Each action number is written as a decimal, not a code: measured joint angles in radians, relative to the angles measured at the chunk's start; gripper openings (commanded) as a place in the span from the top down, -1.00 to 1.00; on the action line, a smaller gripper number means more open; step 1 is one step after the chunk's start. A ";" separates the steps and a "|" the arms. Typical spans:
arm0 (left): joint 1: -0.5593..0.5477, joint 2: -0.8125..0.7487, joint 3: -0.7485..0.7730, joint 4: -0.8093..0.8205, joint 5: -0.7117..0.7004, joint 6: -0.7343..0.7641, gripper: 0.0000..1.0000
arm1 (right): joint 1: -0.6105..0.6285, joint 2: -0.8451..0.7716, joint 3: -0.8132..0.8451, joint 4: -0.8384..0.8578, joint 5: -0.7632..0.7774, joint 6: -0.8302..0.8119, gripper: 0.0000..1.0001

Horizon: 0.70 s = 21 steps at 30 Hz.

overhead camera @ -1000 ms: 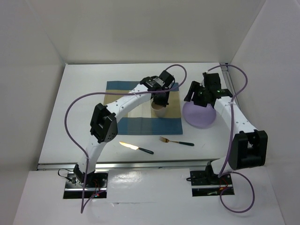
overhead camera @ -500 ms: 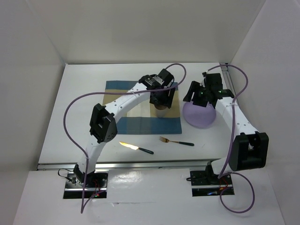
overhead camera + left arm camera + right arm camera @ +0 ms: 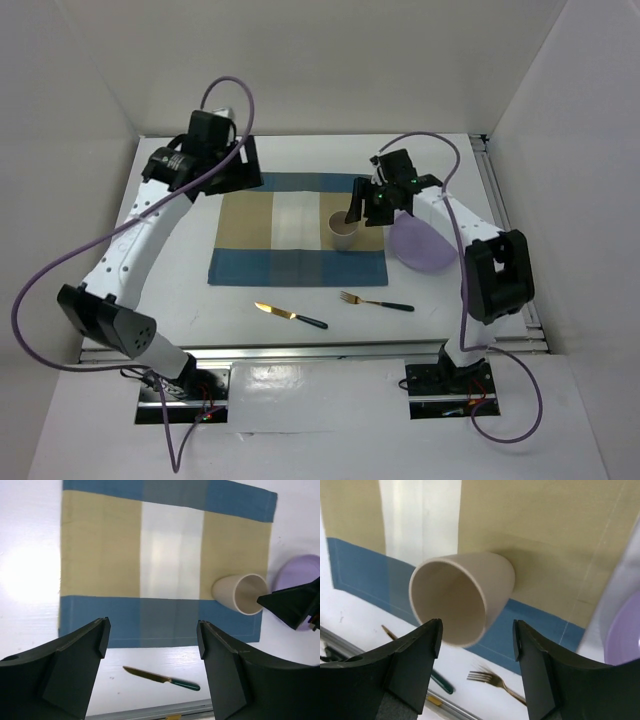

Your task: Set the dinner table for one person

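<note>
1. Placemat [image 3: 297,228] lies flat mid-frame on the surface [image 3: 180,300]; cup [image 3: 343,231] upright near its right edge.
2. Plate [image 3: 425,250], knife [image 3: 290,315], fork [image 3: 376,301] sit off the placemat; I judge placing them is what's left.
3. Left hand [image 3: 152,630] released, empty, upper left; right hand [image 3: 476,625] spread open beside the cup.

cup [image 3: 343,232] on checked placemat [image 3: 265,240], purple plate [image 3: 427,256] on table [image 3: 300,155]

White rectangular dinner table [image 3: 200,310], flat, seemingly silver-railed near edge
</note>
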 measured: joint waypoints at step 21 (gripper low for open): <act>0.085 -0.140 -0.322 0.044 0.053 0.029 -0.79 | 0.043 0.323 0.579 -0.124 0.329 -0.007 1.00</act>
